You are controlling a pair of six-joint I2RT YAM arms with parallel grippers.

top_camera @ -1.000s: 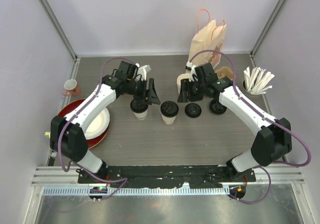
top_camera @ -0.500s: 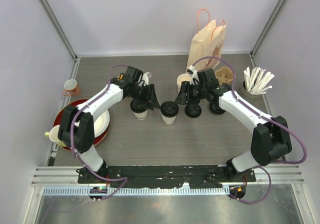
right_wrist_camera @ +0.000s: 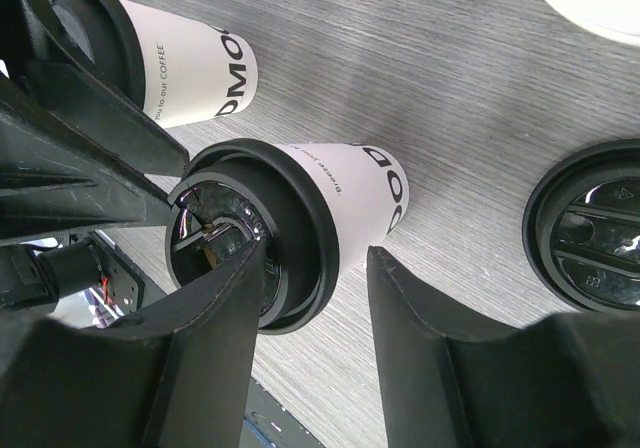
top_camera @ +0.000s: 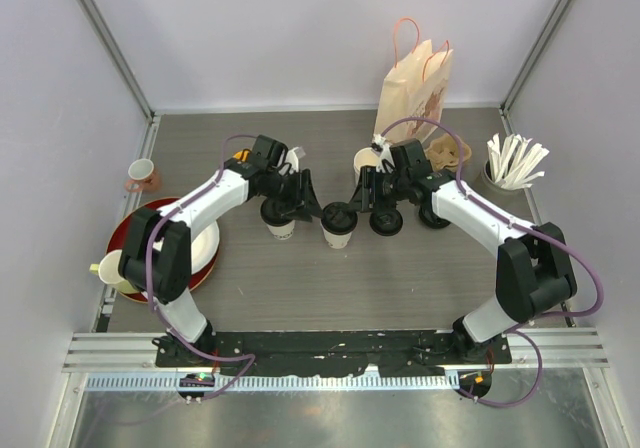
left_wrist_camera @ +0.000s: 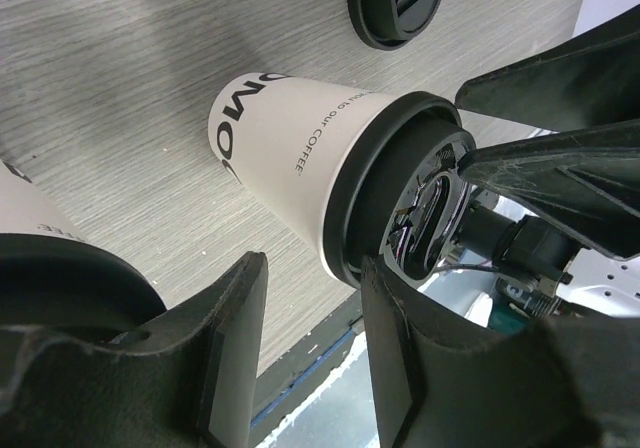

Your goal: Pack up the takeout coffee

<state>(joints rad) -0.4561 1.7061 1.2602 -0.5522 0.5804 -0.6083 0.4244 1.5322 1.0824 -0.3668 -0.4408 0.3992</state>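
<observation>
Grey wood-grain worktop [top_camera: 400, 288] carries 2 lidded paper cups [top_camera: 281, 220], 2 loose black lids [top_camera: 386, 221], a paper bag [top_camera: 410, 88] (upright, at the back) and a red plate [top_camera: 128, 226]

Two lidded white paper cups stand side by side on the grey table [top_camera: 420, 268]. The left cup [top_camera: 281, 227] is just beside the left end effector [top_camera: 296, 204], and the right cup [top_camera: 337, 232] is just beside the right end effector [top_camera: 356, 204]. One loose black lid [top_camera: 386, 222] and a second lid [top_camera: 436, 215] lie to their right, a paper bag [top_camera: 414, 86] stands at the back, and a red plate [top_camera: 125, 236] sits at the left.
</observation>
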